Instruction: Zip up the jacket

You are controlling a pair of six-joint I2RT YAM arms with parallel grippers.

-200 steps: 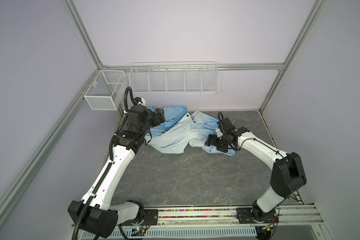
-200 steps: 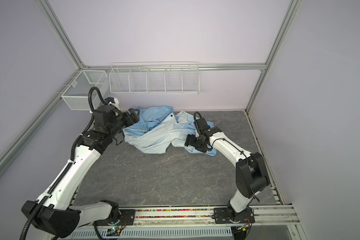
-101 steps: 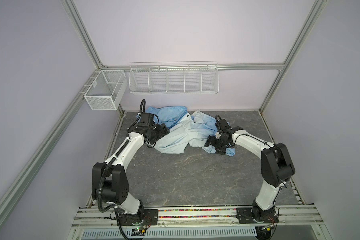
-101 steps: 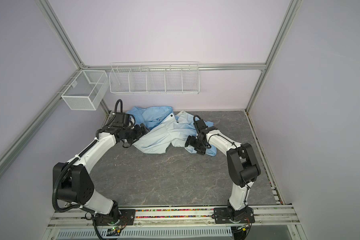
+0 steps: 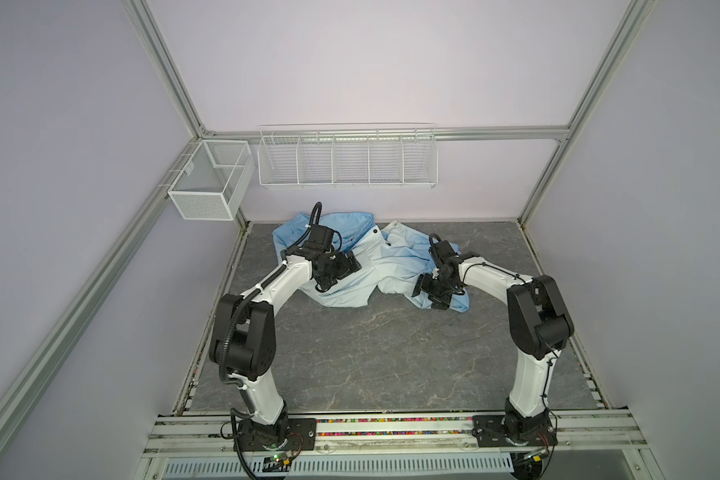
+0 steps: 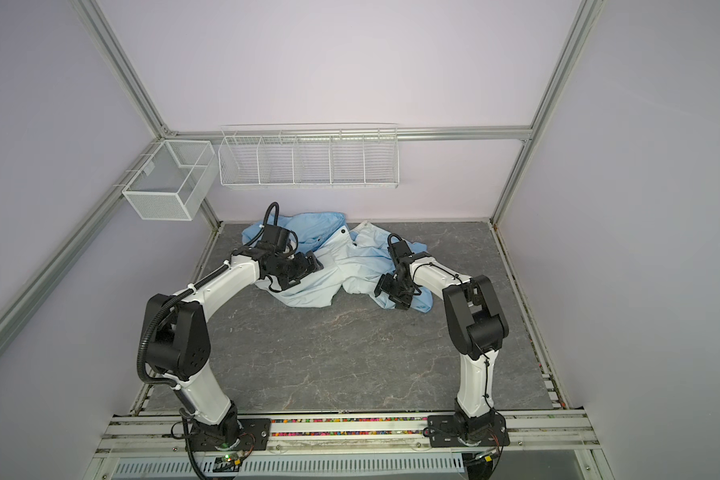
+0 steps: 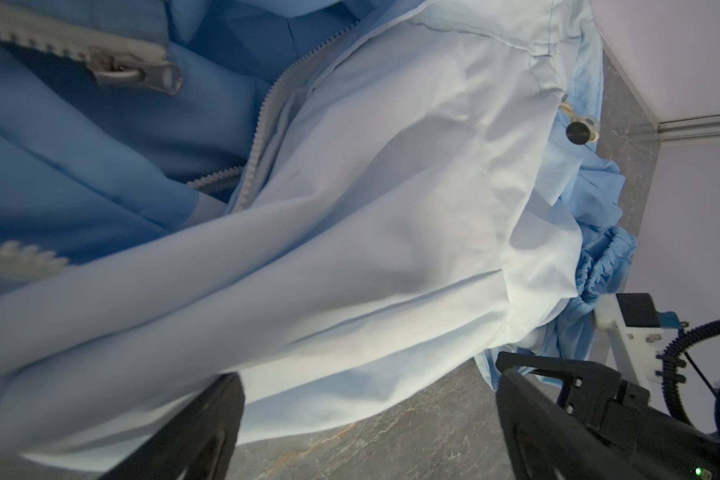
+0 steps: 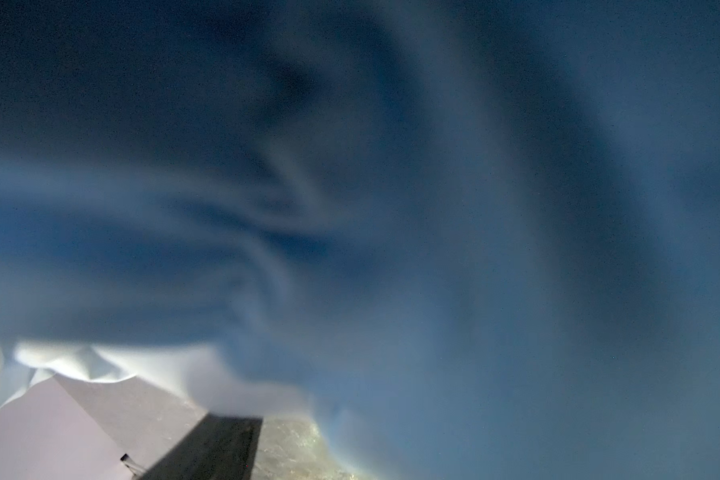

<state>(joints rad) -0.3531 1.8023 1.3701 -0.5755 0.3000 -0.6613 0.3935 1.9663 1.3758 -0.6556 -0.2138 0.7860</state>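
Jaws of the left gripper (image 7: 366, 374) gape wide, empty, above the thin light-blue fabric jacket (image 5: 391, 266); right gripper (image 5: 427, 291) smothered in cloth, grip unclear, perhaps pinching; best seek the grey zipper slider (image 7: 134, 75), upper left.

Pale lilac walls (image 5: 350, 62), aluminium frame (image 5: 173, 83). Grey marbled floor (image 5: 371, 353). 5-bay wire rack (image 5: 347, 164) on far wall; mesh basket (image 5: 208, 187) far left.

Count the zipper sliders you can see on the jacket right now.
1: a grey slider on the darker blue part of the jacket, seen in the left wrist view. Folds may hide another.
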